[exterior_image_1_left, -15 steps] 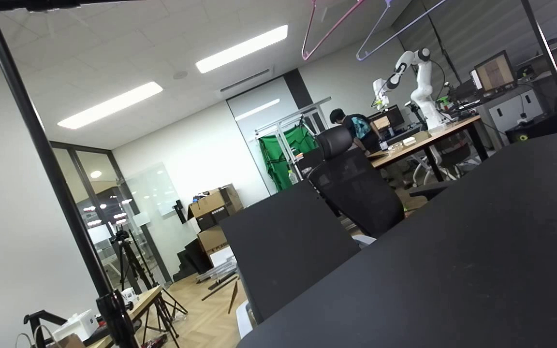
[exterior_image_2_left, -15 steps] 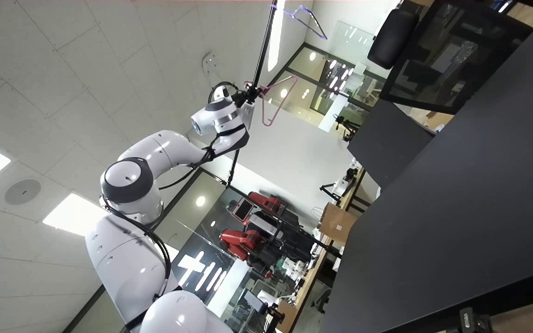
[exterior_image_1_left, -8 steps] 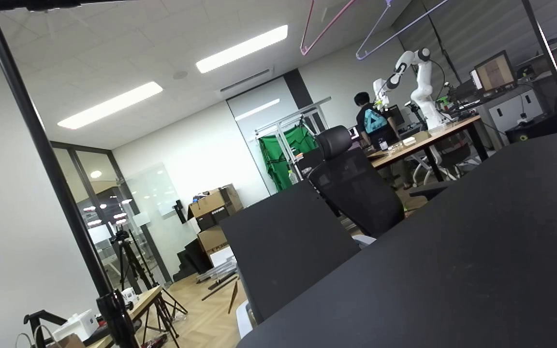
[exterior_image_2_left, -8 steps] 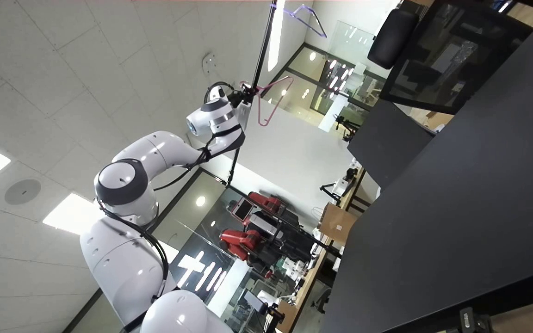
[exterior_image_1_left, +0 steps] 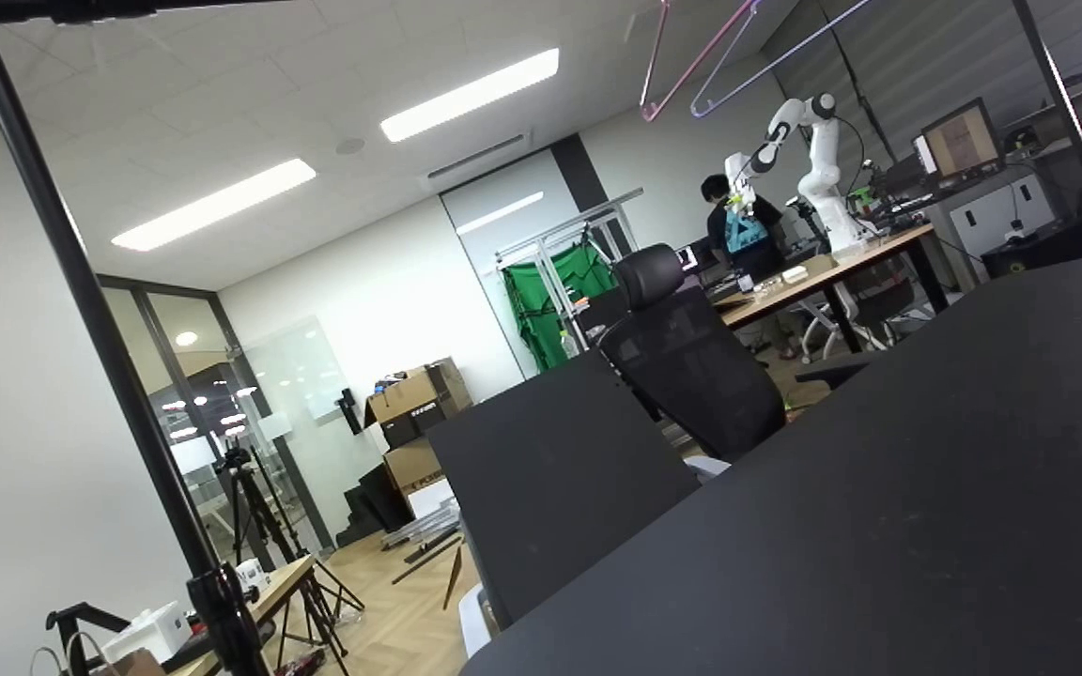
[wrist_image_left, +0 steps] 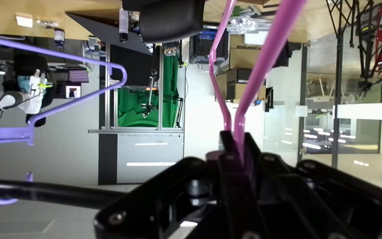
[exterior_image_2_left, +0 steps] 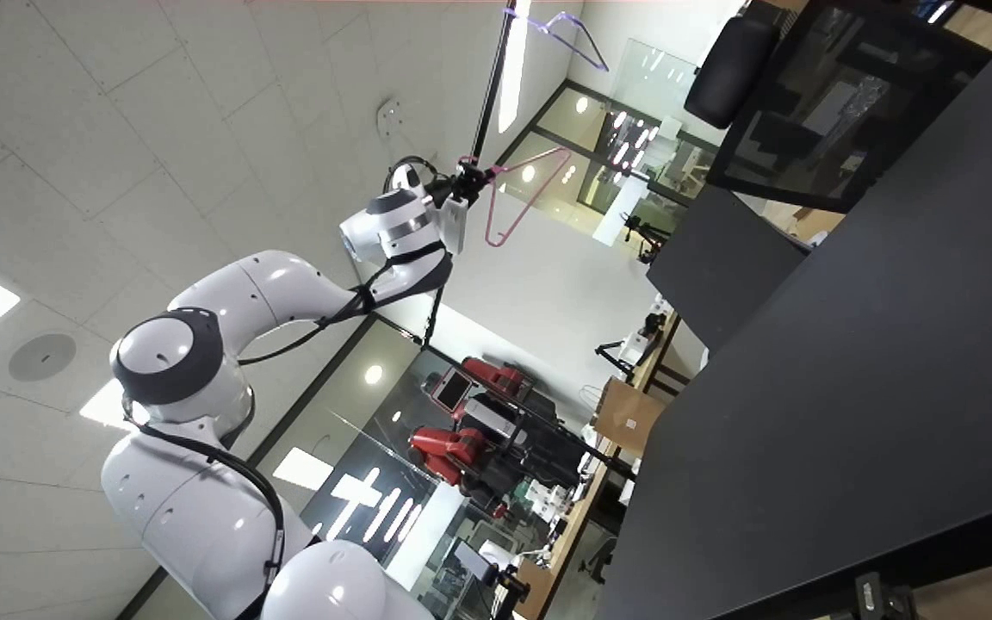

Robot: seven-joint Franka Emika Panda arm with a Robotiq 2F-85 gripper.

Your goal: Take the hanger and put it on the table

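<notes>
Ceiling light panels [exterior_image_1_left: 471,96], glaring, burn out to white in both exterior views; black table [exterior_image_1_left: 832,526] reads dim. Wrist view: wall [wrist_image_left: 197,139] near white, gripper [wrist_image_left: 237,142] dark, its nearest parts out of focus.

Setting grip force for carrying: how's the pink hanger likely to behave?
Probably light: the pink hanger is just a slim, open outline. Likely stiff: it juts from the gripper without visible sag. Glossy and narrowly pinched, it may pivot.
</notes>
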